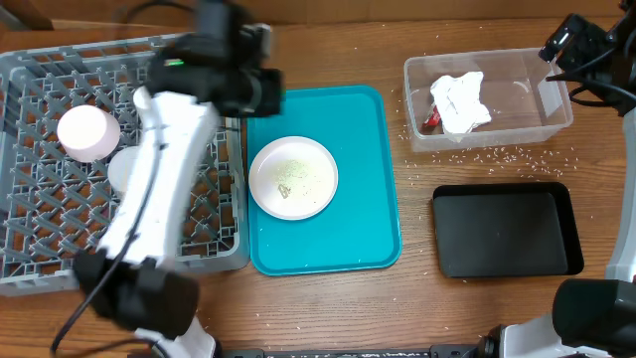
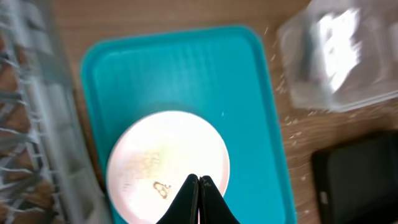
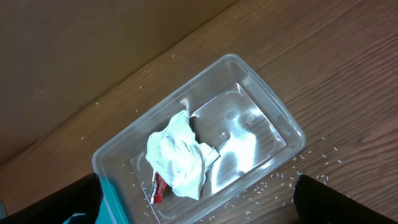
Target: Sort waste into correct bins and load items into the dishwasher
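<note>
Quick count: one dish rack (image 1: 40, 249) on the left holding one white cup (image 1: 87, 132), plus two more white pieces that are partly hidden under the left arm (image 1: 164, 179), so I can't tell what they are. One white plate (image 1: 293, 177) with smears sits on the teal tray (image 1: 348, 239) in the middle. Far right, one clear tub (image 3: 273, 118) holds one napkin (image 3: 177, 155) and one red wrapper (image 3: 159, 188), mostly buried. One black tray (image 1: 505, 231) sits near right. Rice grains (image 1: 497, 154) are scattered around the tub, too many to count. The left gripper (image 2: 199, 193) is pinched closed on nothing above the plate, and the right gripper (image 3: 196, 180) is spread wide over the tub.
</note>
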You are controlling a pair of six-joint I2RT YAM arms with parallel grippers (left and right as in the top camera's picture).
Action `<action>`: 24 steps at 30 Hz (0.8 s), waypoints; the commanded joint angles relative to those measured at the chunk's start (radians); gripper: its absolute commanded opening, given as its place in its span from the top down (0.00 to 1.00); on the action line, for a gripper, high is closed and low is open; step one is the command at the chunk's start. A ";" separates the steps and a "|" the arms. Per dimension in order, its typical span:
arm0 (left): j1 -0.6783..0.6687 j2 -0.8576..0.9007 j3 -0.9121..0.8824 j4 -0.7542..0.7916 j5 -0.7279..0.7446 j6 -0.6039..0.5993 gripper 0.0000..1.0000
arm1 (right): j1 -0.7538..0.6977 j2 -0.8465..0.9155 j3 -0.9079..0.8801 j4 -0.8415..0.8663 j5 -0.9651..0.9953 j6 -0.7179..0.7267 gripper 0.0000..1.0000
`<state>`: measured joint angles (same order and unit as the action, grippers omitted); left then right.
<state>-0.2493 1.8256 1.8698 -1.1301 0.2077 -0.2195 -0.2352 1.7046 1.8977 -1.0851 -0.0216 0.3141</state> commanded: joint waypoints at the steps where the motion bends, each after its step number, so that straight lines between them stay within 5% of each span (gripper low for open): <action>1: -0.075 0.095 -0.002 -0.002 -0.141 -0.084 0.96 | -0.001 -0.012 0.018 0.005 0.005 0.004 0.00; 13: -0.266 0.340 -0.002 -0.019 -0.111 -0.214 0.96 | -0.001 -0.012 0.018 0.013 -0.006 0.005 0.00; 24: -0.317 0.378 -0.002 -0.065 -0.298 -0.338 0.96 | -0.001 -0.012 0.018 -0.073 -0.144 0.005 0.00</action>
<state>-0.5865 2.1883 1.8690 -1.1858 -0.0063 -0.5083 -0.2348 1.7046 1.8977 -1.1484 -0.1249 0.3145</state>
